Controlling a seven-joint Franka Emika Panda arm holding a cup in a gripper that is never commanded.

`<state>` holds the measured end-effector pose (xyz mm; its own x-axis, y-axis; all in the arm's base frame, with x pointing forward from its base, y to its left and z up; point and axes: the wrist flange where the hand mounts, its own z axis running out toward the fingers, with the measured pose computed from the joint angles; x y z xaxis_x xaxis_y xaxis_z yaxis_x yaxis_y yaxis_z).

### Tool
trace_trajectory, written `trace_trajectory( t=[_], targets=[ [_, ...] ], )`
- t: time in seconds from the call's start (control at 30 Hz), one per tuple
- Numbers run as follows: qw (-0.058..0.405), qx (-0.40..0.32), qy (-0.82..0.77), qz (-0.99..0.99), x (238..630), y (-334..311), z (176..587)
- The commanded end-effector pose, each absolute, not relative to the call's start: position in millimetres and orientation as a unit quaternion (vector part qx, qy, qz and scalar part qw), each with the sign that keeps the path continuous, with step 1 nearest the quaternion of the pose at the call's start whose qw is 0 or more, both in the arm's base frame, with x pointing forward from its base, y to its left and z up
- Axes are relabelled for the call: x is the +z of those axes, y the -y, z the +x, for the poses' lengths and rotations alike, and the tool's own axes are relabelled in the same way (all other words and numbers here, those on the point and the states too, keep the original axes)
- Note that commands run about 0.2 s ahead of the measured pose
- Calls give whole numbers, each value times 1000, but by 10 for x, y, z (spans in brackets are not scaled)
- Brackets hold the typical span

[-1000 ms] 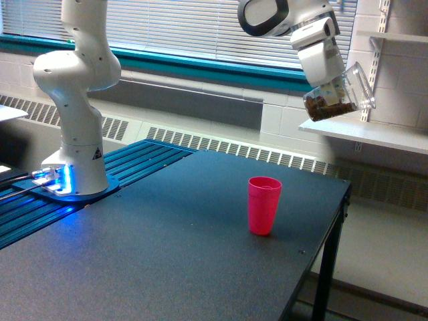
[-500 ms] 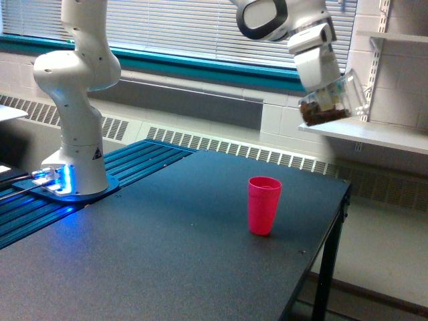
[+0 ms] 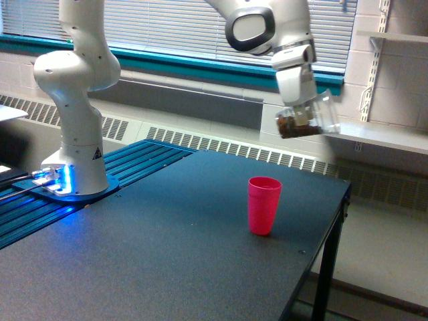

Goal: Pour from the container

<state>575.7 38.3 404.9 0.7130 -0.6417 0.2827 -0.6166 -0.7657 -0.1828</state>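
moved: since the earlier frames the arm has swung toward the exterior view's left and come lower, carrying the container from beside the wall shelf to a spot nearer above the pink cup.
exterior view, pincer: the pincer [image 3: 302, 115] hangs from the white wrist, pointing nearly level, and is closed around the container; its fingers are blurred, so their exact seat on the wall cannot be told.
exterior view, container: the container [image 3: 309, 122] is a clear cup held in the air, tilted with its wide rim toward the exterior view's right; a dark brown fill lies in its lower part. it is above the counter, higher than the pink cup and slightly toward the exterior view's right of it, well apart from it.
exterior view, pink cup: the pink cup [image 3: 264, 204] stands upright on the counter, near the far right edge; what is inside cannot be seen.
exterior view, counter: the counter [image 3: 167, 261] is dark and matte.
exterior view, arm base: the white arm base [image 3: 73, 144] stands at the exterior view's left on a blue ribbed platform [image 3: 40, 214], with a blue light at its foot.
exterior view, background: window blinds [image 3: 174, 30], a wall shelf [image 3: 381, 137].
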Motion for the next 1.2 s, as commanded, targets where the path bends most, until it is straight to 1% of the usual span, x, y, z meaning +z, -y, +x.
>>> trace_trajectory(
  t=[0.03,0.27,0.77,1.2],
  targets=[
    [24,-165,-351,-921,4069,-417,5526],
    [13,-162,-361,-918,4021,-360,5285],
    [-7,-130,-369,-920,3642,-364,4748],
    [-25,-96,-360,-928,3386,-397,4505]
  ],
)
